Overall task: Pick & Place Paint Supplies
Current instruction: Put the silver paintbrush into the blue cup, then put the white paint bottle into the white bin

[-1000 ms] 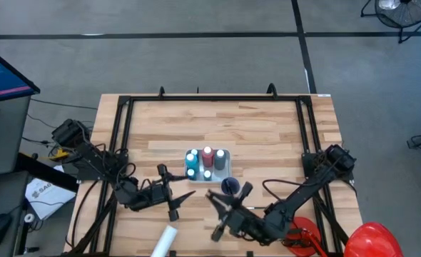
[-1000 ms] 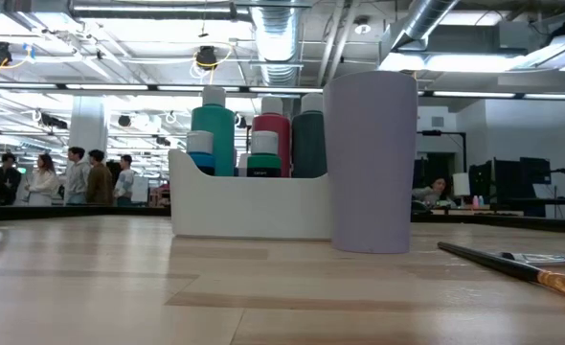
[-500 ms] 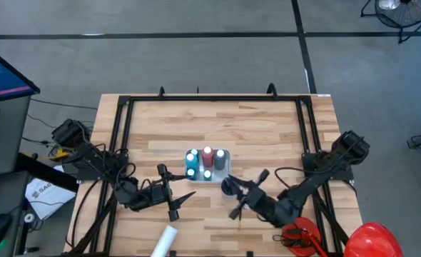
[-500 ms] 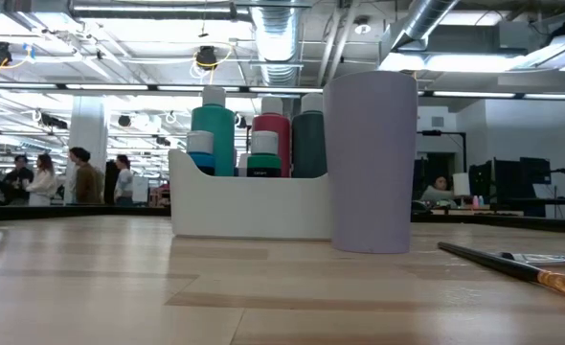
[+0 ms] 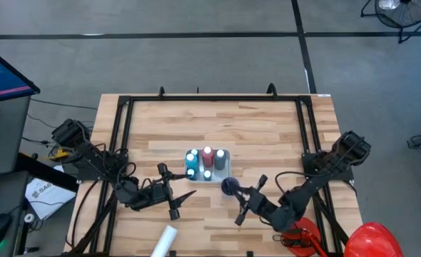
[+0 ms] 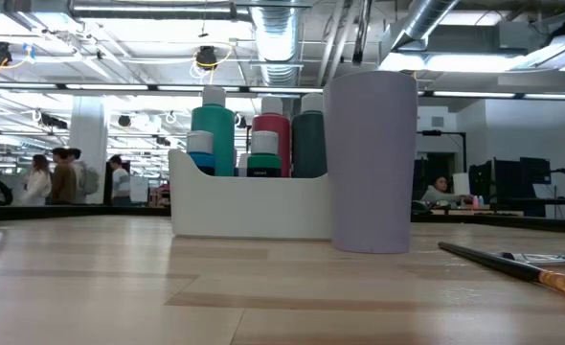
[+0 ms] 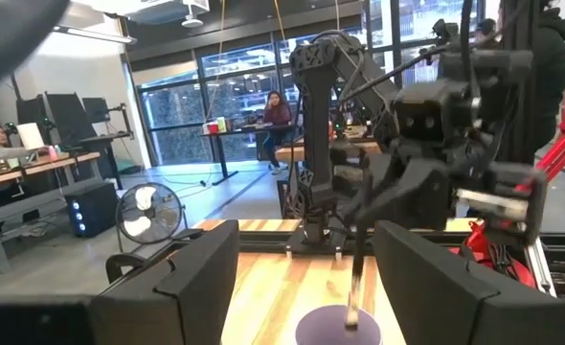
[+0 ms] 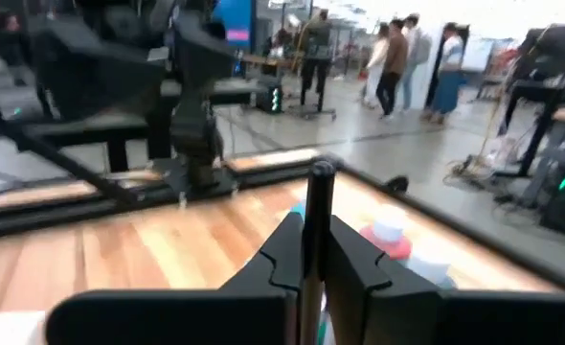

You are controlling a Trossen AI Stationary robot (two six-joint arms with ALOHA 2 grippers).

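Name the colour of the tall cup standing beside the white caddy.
Pale lavender cup; low view.

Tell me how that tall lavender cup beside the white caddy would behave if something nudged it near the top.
The lavender cup stands tall on a narrow base, so a high nudge would probably tip it. It looks like thin, light plastic, so likely easy to shove. The right tool holds a brush reaching into it, which could lever it over.

A red helmet-like dome [image 5: 373, 238] sits at the lower right corner of the high view, with a red tool [image 5: 301, 239] just left of it. A blue monitor screen [image 5: 3, 73] fills the upper left edge. People [image 6: 64, 178] stand at the low view's far left.
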